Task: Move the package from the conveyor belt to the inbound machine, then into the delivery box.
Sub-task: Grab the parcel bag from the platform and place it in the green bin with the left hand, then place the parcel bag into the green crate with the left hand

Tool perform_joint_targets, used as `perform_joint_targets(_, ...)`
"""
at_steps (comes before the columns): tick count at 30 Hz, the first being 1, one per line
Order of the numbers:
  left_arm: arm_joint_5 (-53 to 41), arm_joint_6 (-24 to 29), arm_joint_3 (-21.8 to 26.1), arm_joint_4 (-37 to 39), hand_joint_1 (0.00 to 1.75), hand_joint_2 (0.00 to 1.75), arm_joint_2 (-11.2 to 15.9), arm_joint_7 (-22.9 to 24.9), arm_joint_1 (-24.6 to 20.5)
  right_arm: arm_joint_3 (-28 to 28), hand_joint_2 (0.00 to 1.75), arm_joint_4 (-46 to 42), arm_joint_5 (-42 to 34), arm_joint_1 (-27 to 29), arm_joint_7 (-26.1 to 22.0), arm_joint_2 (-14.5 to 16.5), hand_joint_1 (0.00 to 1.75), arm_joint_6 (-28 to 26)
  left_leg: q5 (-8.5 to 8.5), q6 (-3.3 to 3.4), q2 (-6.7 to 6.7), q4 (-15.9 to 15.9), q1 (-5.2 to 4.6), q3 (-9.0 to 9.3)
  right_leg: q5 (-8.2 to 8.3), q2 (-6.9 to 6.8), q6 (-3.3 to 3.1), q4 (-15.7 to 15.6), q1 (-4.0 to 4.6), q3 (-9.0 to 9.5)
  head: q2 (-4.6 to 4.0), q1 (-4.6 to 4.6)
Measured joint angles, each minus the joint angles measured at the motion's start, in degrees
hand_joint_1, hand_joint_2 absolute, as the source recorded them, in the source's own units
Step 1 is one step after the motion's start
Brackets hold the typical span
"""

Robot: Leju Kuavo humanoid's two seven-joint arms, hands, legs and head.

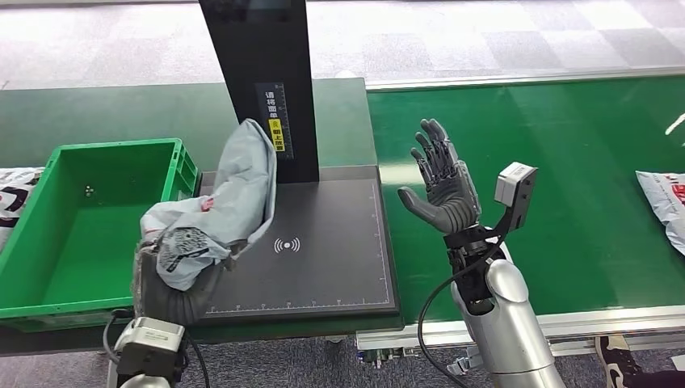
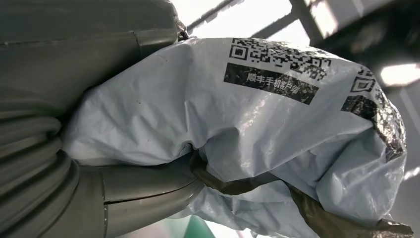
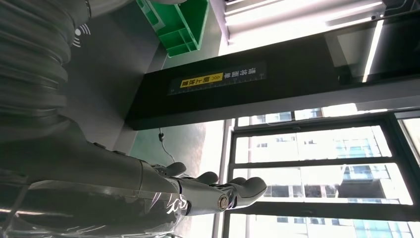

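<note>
- Green delivery box [image 1: 48, 242], far left.
- Our left hand [image 1: 174, 295] grasps the grey package [image 1: 230, 202], raised over the inbound machine [image 1: 323, 250] platform's left edge, beside the box.
- Our right hand [image 1: 440, 190]: empty, fingers spread, above the conveyor belt [image 1: 565, 162].

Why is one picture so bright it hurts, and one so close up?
Right wrist view: sunny windows wash out white behind the right hand. Left wrist view: the package sits right against the camera, shiny with glare. Head view: even light, sharp.
</note>
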Motion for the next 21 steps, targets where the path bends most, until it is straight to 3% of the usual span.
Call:
perform_joint_targets(5, 0.56, 3.60, 6.06, -3.09, 1.75, 1.75, 0.20, 0.31, -0.51, 0.06, 1.75, -0.10, 0.22, 0.05, -0.01, 0.24, 0.00, -0.25, 0.02, -0.02, 0.00, 0.00, 0.00, 0.04, 0.00, 0.00, 0.00, 0.00, 0.01, 0.01, 0.00, 0.00)
perform_joint_targets(10, 0.73, 2.90, 13.97, -1.28, 1.75, 1.75, 0.13, 2.99, -2.72, 0.06, 1.75, -0.57, 0.69, 0.28, 0.25, 0.45, 0.00, -0.23, 0.03, -0.04, 0.00, 0.00, 0.01, 0.05, 0.01, 0.01, 0.00, 0.01, 0.01, 0.01, 0.00, 0.00)
perform_joint_targets(15, 0.35, 2.07, 20.08, 6.65, 1.75, 1.75, 0.13, 3.98, -6.36, -0.03, 1.75, -1.13, 0.73, 0.85, 0.40, 0.45, 0.00, 0.04, 0.04, -0.04, 0.01, 0.00, 0.01, 0.05, 0.01, 0.02, 0.00, 0.01, 0.01, -0.01, 0.00, -0.01)
perform_joint_targets(21, -1.34, 1.48, 23.51, 19.48, 1.75, 1.75, 0.37, 6.08, -13.65, -0.10, 1.75, -1.29, 0.61, 0.99, 0.42, 0.43, 0.00, 0.15, 0.04, -0.05, 0.01, 0.00, 0.01, 0.04, 0.02, 0.02, -0.01, 0.02, 0.00, -0.01, 0.00, 0.00)
